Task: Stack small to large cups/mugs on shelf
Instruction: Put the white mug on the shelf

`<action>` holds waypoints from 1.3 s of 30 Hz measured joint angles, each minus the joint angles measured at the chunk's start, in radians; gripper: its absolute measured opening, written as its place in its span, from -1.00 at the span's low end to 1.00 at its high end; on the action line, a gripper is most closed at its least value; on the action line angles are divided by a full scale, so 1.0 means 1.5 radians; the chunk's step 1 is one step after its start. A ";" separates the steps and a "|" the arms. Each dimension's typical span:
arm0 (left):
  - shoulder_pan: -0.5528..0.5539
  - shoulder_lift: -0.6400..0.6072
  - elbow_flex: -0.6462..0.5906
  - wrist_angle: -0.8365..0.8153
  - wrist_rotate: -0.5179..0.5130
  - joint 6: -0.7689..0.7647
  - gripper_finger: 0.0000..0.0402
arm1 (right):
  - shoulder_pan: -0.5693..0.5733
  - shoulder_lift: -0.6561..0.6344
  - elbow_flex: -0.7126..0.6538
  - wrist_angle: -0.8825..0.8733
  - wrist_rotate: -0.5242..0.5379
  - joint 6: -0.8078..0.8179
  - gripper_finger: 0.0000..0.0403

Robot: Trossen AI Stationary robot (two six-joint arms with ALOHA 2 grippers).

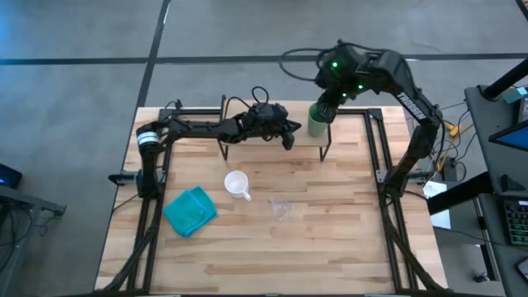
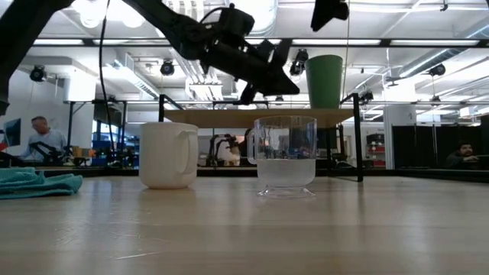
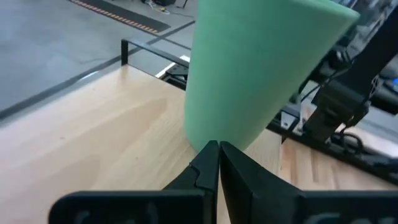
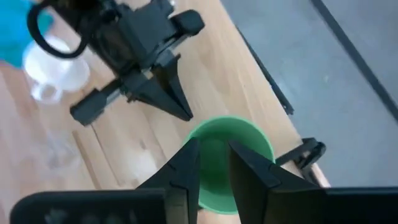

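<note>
The green cup [image 1: 318, 120] stands upright on its base at the right end of the shelf [image 2: 229, 117]. My right gripper [image 4: 214, 163] hovers open above the cup's mouth [image 4: 227, 146]; the low view shows it clear of the rim [image 2: 325, 57]. My left gripper [image 3: 217, 149] is shut over the shelf and points at the green cup's lower wall [image 3: 249, 106], with a small gap to it in the high view. The white mug [image 1: 237, 185] and the clear glass cup [image 1: 280, 208] stand on the tabletop in front of the shelf.
A teal cloth [image 1: 190, 209] lies on the tabletop left of the white mug. The shelf's thin black legs [image 2: 357, 145] stand behind the glass cup [image 2: 285, 156] and the mug [image 2: 168, 154]. A black frame runs along the table's edges [image 1: 373, 157]. People sit in the room beyond the table.
</note>
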 joint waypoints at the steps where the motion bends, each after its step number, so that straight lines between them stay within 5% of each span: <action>1: 0.000 -0.011 0.000 -0.015 -0.001 0.006 -1.00 | 0.001 -0.002 0.010 0.000 -0.007 0.009 -0.66; 7: 0.000 -0.106 0.000 -0.172 0.001 0.039 -1.00 | 0.026 -0.025 0.025 0.001 -0.101 0.024 -0.66; 14: -0.023 -0.256 0.000 -0.367 0.003 0.140 -1.00 | 0.105 -0.034 0.007 0.000 -0.106 0.049 -0.65; 22: -0.071 -0.389 0.000 -0.593 0.005 0.127 -1.00 | 0.190 -0.012 -0.044 0.019 -0.101 0.063 -0.65; 34: -0.149 -0.373 -0.001 -0.879 0.018 0.162 -1.00 | 0.213 0.011 -0.156 0.084 -0.100 0.046 -0.66; 39: -0.178 -0.336 -0.001 -0.902 0.050 0.160 -1.00 | 0.214 0.010 -0.181 0.099 -0.100 0.049 -0.64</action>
